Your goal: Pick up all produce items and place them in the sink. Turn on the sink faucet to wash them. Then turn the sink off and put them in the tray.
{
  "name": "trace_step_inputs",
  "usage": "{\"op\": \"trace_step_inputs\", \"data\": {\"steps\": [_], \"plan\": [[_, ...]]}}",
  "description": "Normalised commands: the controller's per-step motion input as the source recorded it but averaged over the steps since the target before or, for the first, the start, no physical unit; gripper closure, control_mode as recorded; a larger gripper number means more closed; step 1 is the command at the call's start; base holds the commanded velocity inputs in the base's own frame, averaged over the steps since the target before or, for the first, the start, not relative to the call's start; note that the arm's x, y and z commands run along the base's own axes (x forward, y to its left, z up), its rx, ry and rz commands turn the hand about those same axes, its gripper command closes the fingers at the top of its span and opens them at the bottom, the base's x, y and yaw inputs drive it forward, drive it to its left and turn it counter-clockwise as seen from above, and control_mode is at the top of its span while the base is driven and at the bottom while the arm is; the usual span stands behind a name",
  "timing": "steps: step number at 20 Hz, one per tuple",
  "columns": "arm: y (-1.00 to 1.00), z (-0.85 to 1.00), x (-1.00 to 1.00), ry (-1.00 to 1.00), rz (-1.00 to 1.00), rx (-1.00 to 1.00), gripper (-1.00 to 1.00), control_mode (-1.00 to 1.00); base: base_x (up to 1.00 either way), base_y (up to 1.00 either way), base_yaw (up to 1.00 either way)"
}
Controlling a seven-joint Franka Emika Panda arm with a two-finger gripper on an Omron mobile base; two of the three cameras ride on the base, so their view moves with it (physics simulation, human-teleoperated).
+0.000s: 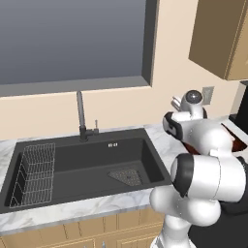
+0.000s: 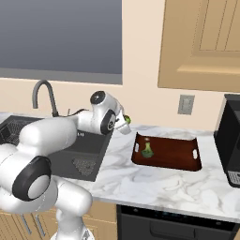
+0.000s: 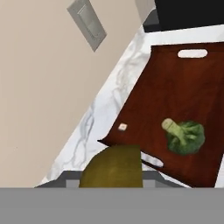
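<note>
A wide window (image 1: 72,41) showing flat grey is sitting in the cream wall above the basin area. A white marble counter (image 2: 154,185) with grey veins is running along the wall, meeting light wooden base cabinets (image 1: 82,235) below its front edge. A tan wooden wall cabinet (image 2: 206,44) with panelled doors is hanging at the upper right. A grey wall outlet (image 2: 186,104) is sitting on the wall beneath that cabinet. A black appliance (image 2: 230,140) is standing on the counter at the far right. A dark appliance front (image 2: 168,225) is showing under the counter.
</note>
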Motion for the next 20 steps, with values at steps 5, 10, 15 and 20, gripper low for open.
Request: {"op": "trace_step_inputs", "data": {"steps": [5,10,15,20], "plan": [[-0.47,0.0,0.0,0.0,-0.11,0.0,1.0,-1.0,0.0,0.0,0.0],[-0.46,0.0,0.0,0.0,-0.11,0.0,1.0,-1.0,0.0,0.0,0.0],[-0.44,0.0,-0.03,0.0,-0.11,0.0,1.0,-1.0,0.0,0.0,0.0],[-0.46,0.0,-0.07,0.0,-0.11,0.03,1.0,-1.0,0.0,0.0,0.0]]}}
